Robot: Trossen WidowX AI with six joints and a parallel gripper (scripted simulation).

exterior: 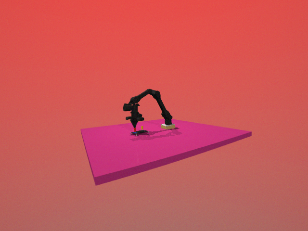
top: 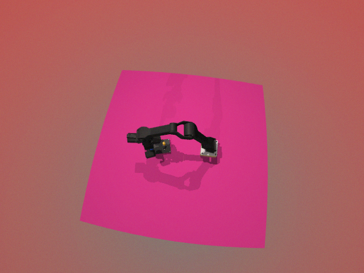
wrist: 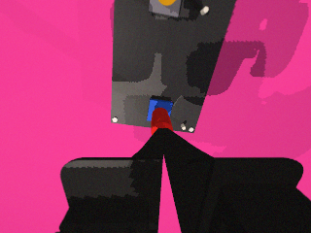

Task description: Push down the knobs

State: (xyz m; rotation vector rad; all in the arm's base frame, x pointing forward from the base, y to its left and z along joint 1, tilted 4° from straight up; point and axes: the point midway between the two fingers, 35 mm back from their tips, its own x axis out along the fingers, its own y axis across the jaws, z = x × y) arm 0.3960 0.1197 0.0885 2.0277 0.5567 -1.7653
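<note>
The dark circuit board [top: 167, 149] [exterior: 143, 132] [wrist: 141, 53] stands on short legs on the pink table. A red knob [exterior: 134, 129] [wrist: 161, 118] stands upright over the blue potentiometer [wrist: 153, 104] near one end of the board. A yellow-orange knob [top: 164, 143] [exterior: 142, 127] [wrist: 166, 2] stands over the grey potentiometer [wrist: 156, 8] toward the other end, cut off at the top of the wrist view. My gripper [exterior: 134, 127] [wrist: 162, 133] is shut and empty, pointing down, its tips at the top of the red knob. Whether they press on it cannot be told. The tips are hidden in the top view.
The arm's pale base [top: 205, 153] [exterior: 167, 126] stands on the pink table [top: 229, 199] [exterior: 119, 154], on the yellow knob's side of the board. The arm arches high between base and board. White pins or legs show at the board's corners.
</note>
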